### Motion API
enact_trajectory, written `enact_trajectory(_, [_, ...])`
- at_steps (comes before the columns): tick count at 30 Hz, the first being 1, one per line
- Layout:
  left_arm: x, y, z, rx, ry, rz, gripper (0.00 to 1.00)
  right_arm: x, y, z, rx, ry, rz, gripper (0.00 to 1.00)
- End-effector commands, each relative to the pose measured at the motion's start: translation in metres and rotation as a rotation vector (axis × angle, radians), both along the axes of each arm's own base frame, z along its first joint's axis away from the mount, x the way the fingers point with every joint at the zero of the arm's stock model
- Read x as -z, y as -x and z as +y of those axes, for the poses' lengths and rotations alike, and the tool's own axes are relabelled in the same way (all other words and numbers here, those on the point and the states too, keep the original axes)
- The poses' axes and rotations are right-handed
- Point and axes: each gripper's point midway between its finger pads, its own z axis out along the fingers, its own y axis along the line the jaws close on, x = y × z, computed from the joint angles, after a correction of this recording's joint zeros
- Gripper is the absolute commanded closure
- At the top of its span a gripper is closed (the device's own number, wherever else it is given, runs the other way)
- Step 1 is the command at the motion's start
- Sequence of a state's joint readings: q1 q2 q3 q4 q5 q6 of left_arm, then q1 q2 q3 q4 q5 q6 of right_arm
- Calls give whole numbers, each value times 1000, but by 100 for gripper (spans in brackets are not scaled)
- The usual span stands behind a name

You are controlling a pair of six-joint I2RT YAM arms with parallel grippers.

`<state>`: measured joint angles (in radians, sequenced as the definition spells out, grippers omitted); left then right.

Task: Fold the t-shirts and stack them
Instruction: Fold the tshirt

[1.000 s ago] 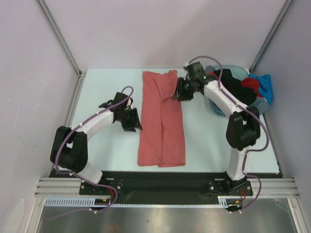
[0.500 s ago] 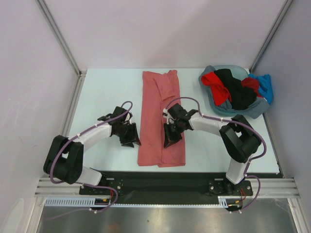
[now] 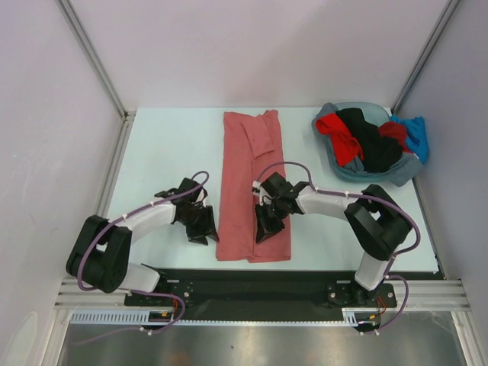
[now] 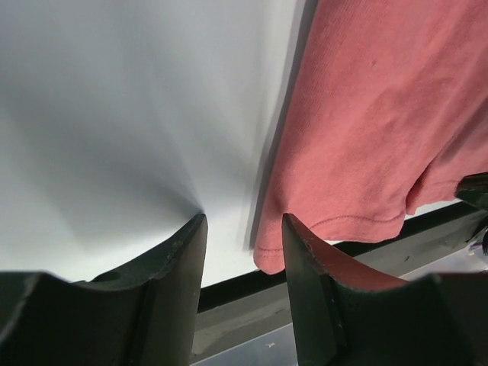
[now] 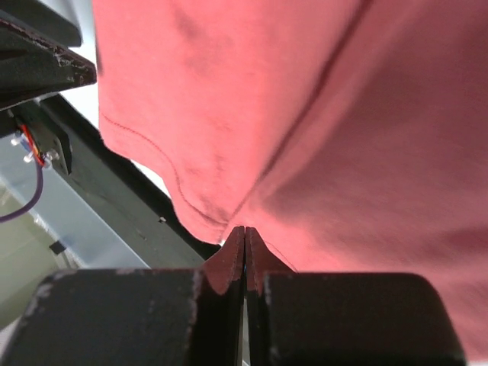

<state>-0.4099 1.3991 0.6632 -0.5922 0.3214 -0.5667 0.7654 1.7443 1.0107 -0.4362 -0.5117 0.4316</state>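
A salmon-red t-shirt (image 3: 252, 183) lies folded into a long strip down the middle of the table, its sleeve folded over at the far end. My left gripper (image 3: 204, 229) is open at the strip's near left corner; in the left wrist view the shirt's hem corner (image 4: 267, 255) lies just beyond the gap between the fingers (image 4: 244, 229). My right gripper (image 3: 263, 229) rests on the strip near its near hem, right of centre. In the right wrist view its jaws (image 5: 245, 232) are pressed together against the salmon cloth (image 5: 305, 114), with no cloth visible between them.
A grey-blue basin (image 3: 404, 174) at the far right holds a heap of red (image 3: 339, 133), black (image 3: 370, 141) and blue (image 3: 415, 133) t-shirts. The table's black front rail (image 3: 252, 278) runs just below the strip's near hem.
My right gripper has swung from the strip's far end to its near end and shut. My left gripper has slid nearer, toward the near left corner of the shirt.
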Motion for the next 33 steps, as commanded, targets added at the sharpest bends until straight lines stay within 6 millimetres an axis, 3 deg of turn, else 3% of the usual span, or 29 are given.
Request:
enact_trajectory(1, [-8,2,-5,-7,30,-16,51,5,14,13,-67,-48,40,100])
enact_trajectory(5, [-8,5,-7,-8,36,-3,50,15,33,20,-113,-42,85,100])
enact_trajectory(9, [-5,9,-10,1,43,22,48,25,39,12,-111,-6,114,100])
enact_trajectory(13, [-3,16,-13,15,51,46,46,4,27,18,-109,-31,33,100])
enact_trajectory(15, [-3,20,-16,29,58,58,43,-6,20,12,-90,4,-1,98])
enact_trajectory(16, [-2,23,-16,31,54,69,43,-21,6,10,-51,-1,-57,94])
enact_trajectory(19, [4,31,-15,30,44,105,43,-32,-2,-14,18,52,-56,79])
enact_trajectory(20, [5,33,-15,34,40,110,43,-38,1,-25,34,69,-49,69])
enact_trajectory(24, [12,45,-17,51,28,161,48,-36,10,-65,126,122,-21,50])
enact_trajectory(26, [15,48,-16,57,24,174,50,-22,21,-85,174,151,28,47])
enact_trajectory(29, [18,52,-15,60,18,189,52,-9,35,-101,228,153,78,46])
enact_trajectory(33, [22,57,-13,51,7,212,49,-1,41,-100,269,121,110,42])
